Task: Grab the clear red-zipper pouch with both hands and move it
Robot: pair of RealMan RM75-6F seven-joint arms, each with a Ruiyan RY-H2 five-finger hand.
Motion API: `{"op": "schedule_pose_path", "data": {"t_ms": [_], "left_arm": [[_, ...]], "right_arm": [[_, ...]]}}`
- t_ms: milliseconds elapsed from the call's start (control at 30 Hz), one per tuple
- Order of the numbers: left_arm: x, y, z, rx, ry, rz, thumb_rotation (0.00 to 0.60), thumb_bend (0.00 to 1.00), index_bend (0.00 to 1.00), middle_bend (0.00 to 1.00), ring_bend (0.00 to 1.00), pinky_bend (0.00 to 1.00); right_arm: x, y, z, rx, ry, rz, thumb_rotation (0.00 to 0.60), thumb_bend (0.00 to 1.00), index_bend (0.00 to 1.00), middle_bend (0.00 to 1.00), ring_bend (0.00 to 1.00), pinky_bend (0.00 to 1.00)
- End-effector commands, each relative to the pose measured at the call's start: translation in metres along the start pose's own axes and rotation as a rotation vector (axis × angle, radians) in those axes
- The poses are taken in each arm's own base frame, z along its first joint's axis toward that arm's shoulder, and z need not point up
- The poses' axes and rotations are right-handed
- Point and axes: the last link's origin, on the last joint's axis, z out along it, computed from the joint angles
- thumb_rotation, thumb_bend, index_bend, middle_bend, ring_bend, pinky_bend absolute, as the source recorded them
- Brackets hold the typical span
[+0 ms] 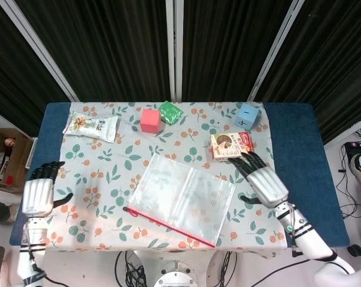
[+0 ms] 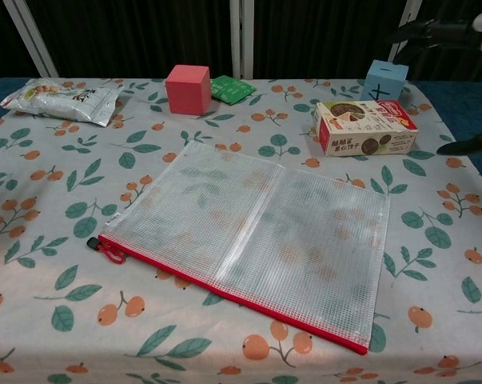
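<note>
Clear red-zipper pouch lies flat mid-desk, zipper edge near. Left robot hand and right robot hand both spread, empty, either side, well apart. Looks released; any next move means reaching in to regrip opposite edges.

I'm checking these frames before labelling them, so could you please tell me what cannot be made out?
- Left robot hand: outside the chest view's frame; only the head view shows it.
- Right robot hand: cut off by the chest view's right edge, only dark fingertips show.
- Cookie box print: too small to read in either view.
</note>
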Motion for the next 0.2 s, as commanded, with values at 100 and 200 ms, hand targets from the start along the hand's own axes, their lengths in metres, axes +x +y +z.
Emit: {"op": "schedule_pose_path", "data": {"t_ms": [100,200], "left_arm": [[0.017,-0.043,-0.021,0.047,-0.031,0.062,0.600,0.02,0.23,0.22,0.18,0.23],[0.028,-0.065,-0.039,0.079,-0.056,0.084,0.600,0.02,0.23,0.22,0.18,0.23]], "right_arm": [[0.006,0.048,-0.044,-0.113,0.122,0.017,0.600,0.10,0.14,0.27,0.12,0.16],[0.004,0.069,-0.076,-0.175,0.176,0.025,0.600,0.10,0.14,0.27,0.12,0.16]]}}
